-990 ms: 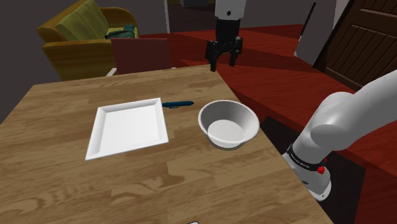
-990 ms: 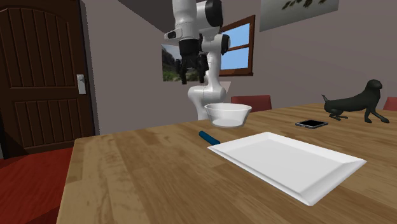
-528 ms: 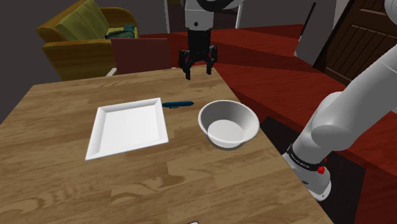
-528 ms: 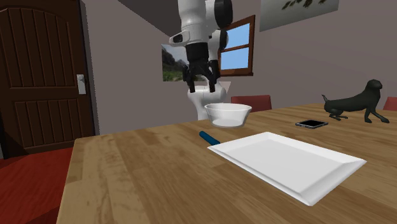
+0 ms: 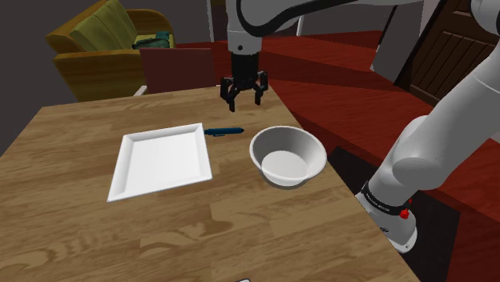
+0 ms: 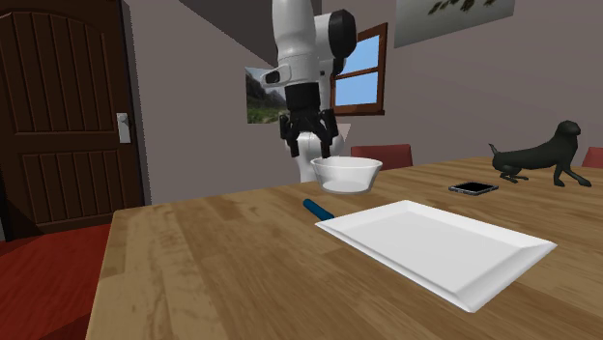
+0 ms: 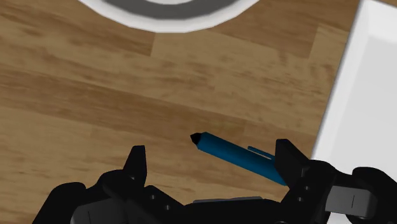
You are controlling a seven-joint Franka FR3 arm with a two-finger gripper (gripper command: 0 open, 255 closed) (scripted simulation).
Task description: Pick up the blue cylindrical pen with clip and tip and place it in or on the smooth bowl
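The blue pen point(image 5: 223, 130) lies flat on the wooden table point(image 5: 96, 232), between the white square plate point(image 5: 163, 160) and the grey-white bowl point(image 5: 288, 155). In the second exterior view the pen point(image 6: 317, 209) touches the plate's point(image 6: 435, 241) left corner, in front of the bowl point(image 6: 346, 174). My black gripper point(image 5: 243, 98) hangs open above the table, just beyond the pen, holding nothing. In the wrist view the pen point(image 7: 236, 156) lies below, between the fingers' line, its dark tip pointing toward the bowl's rim point(image 7: 172, 16); my gripper point(image 7: 210, 159) stands apart around it, well above.
A dark red chair back point(image 5: 177, 68) stands at the table's far edge and a green sofa point(image 5: 104, 40) behind it. In the second exterior view a phone point(image 6: 473, 187) and a black animal figure point(image 6: 541, 155) sit on the table past the plate.
The gripper has swung toward the shoulder view's left and come down, from above the table's far corner to just over the pen. It stayed open. Pen, plate and bowl have not moved.
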